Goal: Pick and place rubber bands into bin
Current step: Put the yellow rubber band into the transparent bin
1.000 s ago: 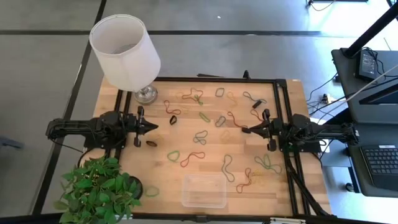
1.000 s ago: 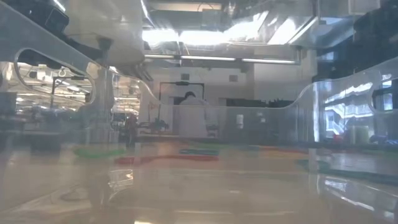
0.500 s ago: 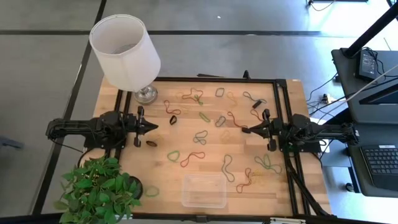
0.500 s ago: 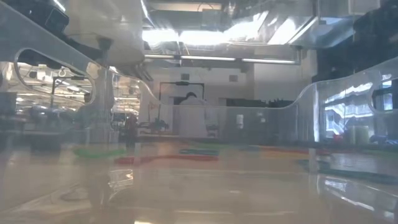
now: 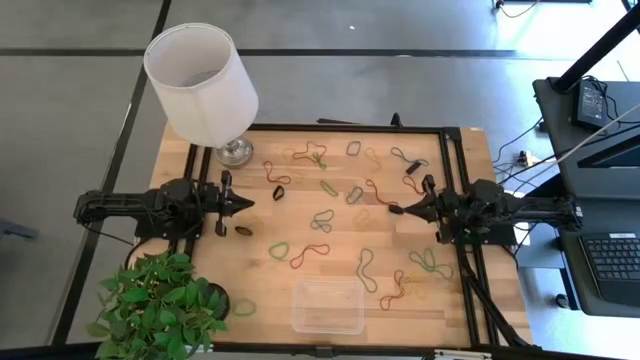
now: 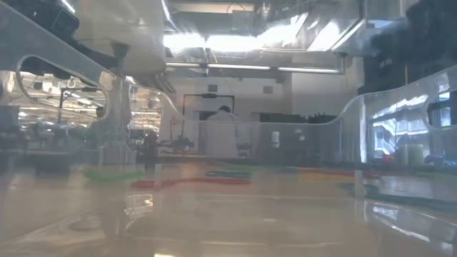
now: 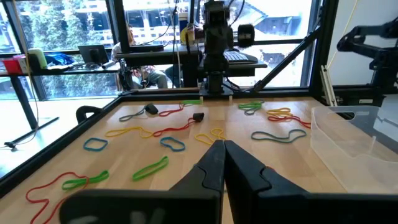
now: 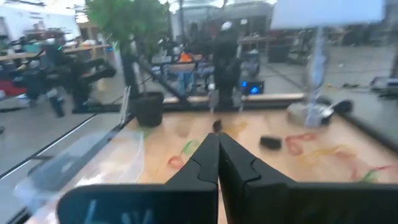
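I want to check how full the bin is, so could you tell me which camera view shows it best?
The high view shows the bin best: its whole outline lies in sight, near the table's front edge, with no rubber band visible inside. The left wrist view catches only one clear corner, the right wrist view shows a blurred part, and the low view looks through its walls.

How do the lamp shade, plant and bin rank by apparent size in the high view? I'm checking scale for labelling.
1. Plant, partly cut off
2. Lamp shade, nearer the camera, so this is unsure
3. Bin
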Motion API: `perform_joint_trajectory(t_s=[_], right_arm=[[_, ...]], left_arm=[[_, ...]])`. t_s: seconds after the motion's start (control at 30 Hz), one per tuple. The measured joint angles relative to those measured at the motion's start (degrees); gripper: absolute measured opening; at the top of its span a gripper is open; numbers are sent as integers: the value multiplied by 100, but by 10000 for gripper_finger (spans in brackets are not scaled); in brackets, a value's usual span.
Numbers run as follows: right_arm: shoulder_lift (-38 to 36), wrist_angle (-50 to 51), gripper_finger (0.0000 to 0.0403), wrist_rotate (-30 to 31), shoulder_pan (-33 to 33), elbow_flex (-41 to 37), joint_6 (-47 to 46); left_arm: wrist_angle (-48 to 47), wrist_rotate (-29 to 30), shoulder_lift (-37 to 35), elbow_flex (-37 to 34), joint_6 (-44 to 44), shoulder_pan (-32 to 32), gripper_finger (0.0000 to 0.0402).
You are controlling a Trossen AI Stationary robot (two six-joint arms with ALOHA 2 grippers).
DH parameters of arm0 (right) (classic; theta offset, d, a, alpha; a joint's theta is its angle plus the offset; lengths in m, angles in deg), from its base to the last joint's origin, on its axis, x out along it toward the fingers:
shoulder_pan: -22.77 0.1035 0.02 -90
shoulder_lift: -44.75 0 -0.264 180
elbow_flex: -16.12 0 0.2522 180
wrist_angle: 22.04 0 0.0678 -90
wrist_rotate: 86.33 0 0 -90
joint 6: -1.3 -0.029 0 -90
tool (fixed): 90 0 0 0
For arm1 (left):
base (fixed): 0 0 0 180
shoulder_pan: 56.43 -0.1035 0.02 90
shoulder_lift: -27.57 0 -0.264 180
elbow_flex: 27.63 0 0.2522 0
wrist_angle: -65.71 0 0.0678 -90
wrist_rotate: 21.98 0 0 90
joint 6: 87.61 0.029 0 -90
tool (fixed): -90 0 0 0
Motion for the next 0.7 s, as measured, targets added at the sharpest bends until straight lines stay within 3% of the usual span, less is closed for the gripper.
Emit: perform_joint_trajectory(t_s=[0.13,0.3,0.53,0.7], right_arm=[[846,264,2,746,0,857,105],[2242,1676,1,1390,0,2262,-241],[4223,5109,0,1783,224,4293,-2094],[5166,6801,0,1618,898,4805,-3455]], left_arm=[[0,0,-1,1,0,0,6],[0,0,0,0,0,-1,6],[0,0,-1,0,-1,-1,6],[0,0,-1,1,0,-1,6]])
